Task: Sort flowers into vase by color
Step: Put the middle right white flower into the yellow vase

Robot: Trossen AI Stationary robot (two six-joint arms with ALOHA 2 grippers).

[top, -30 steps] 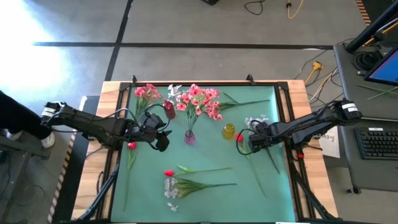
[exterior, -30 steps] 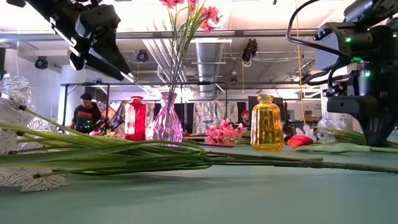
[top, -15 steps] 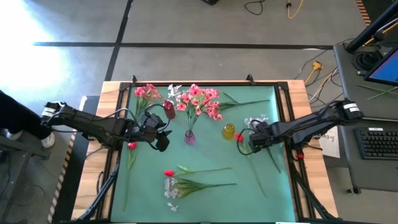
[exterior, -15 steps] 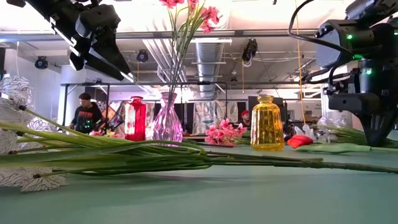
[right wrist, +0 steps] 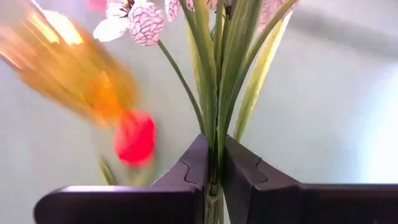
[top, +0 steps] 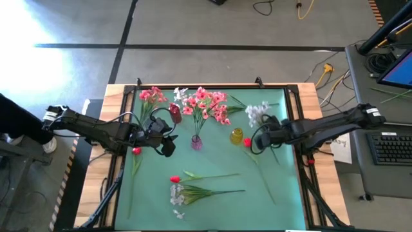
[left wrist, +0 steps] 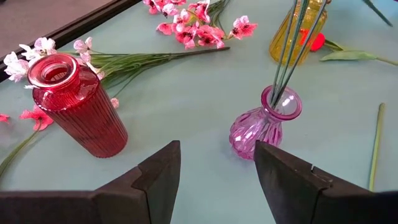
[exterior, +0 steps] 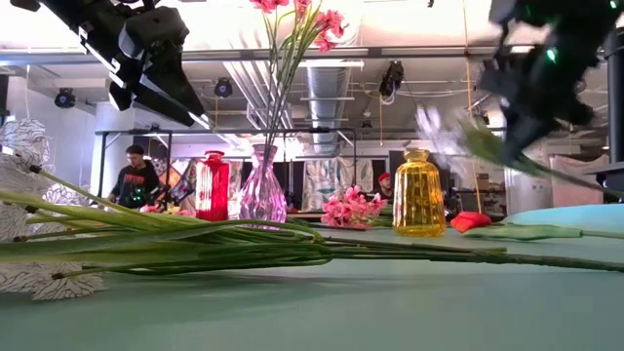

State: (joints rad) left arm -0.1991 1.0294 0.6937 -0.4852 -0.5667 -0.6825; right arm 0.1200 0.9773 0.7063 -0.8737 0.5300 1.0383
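My right gripper (top: 259, 134) (right wrist: 214, 163), right of the yellow vase (top: 237, 136), is shut on a white flower spray whose blossoms (top: 256, 113) (right wrist: 140, 22) stand lifted toward the far edge. My left gripper (top: 168, 147) (left wrist: 217, 168) hovers open, facing the red vase (left wrist: 74, 106) and the pink glass vase (left wrist: 264, 121), which holds pink flowers (top: 206, 103). A red blossom (top: 247, 142) lies by the yellow vase. More flowers (top: 193, 190) lie flat on the mat near the front. My right gripper pinches the spray's bundle of thin green stems (right wrist: 216, 146) between its two fingers, below the blossoms. The fingers slant downward and cross the stems. The blossom end is lifted clear and tilted up; in the low view the stem tail (exterior: 585, 180) slants down behind the fingers.
Pink flowers (top: 151, 95) and white ones (top: 180, 95) lie at the far left of the green mat (top: 212, 161). A red flower (top: 136, 151) lies by my left gripper. A loose stem (top: 267, 187) lies on the right. A desk with a keyboard (top: 393, 148) stands beyond the right edge.
My right gripper has risen and tipped over the last half second, staying shut. The white spray has come up off the mat with it, and its blossoms have swung up toward the far edge.
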